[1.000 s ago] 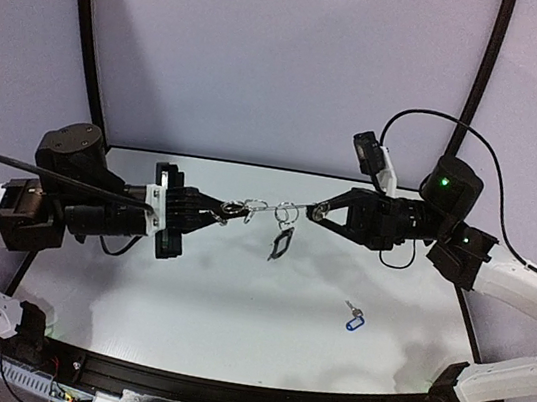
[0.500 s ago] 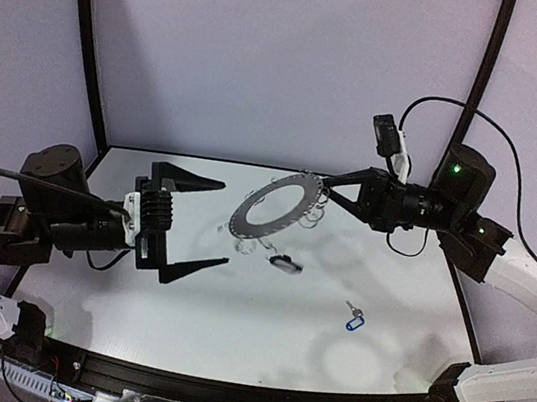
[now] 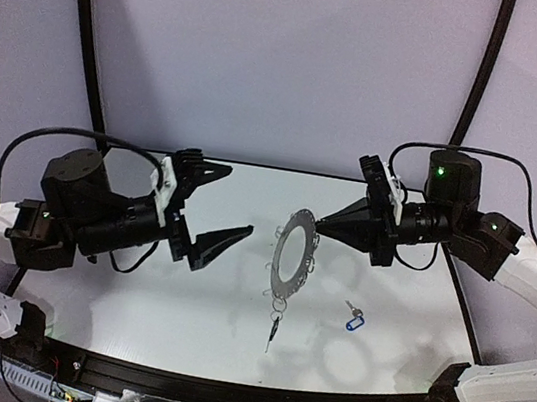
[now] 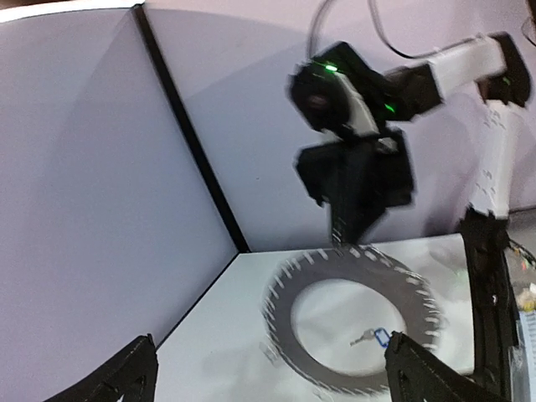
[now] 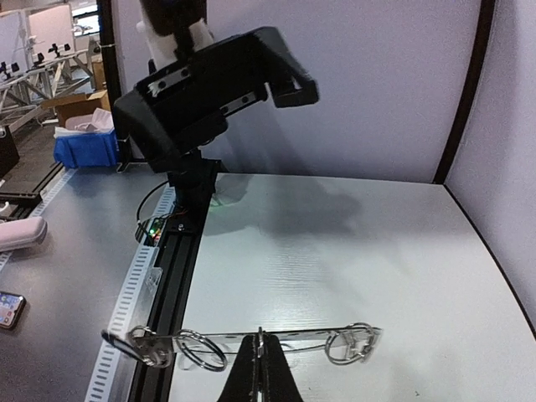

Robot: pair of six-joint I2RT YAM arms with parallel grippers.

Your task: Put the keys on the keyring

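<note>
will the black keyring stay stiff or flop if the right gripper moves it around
Probably stiff: the keyring shows a flat, even ring shape though the right gripper pinches only one edge. The key hanging from its lowest loop will likely swing freely. Gripped at one edge only, the ring may pivot in that grip.
</note>
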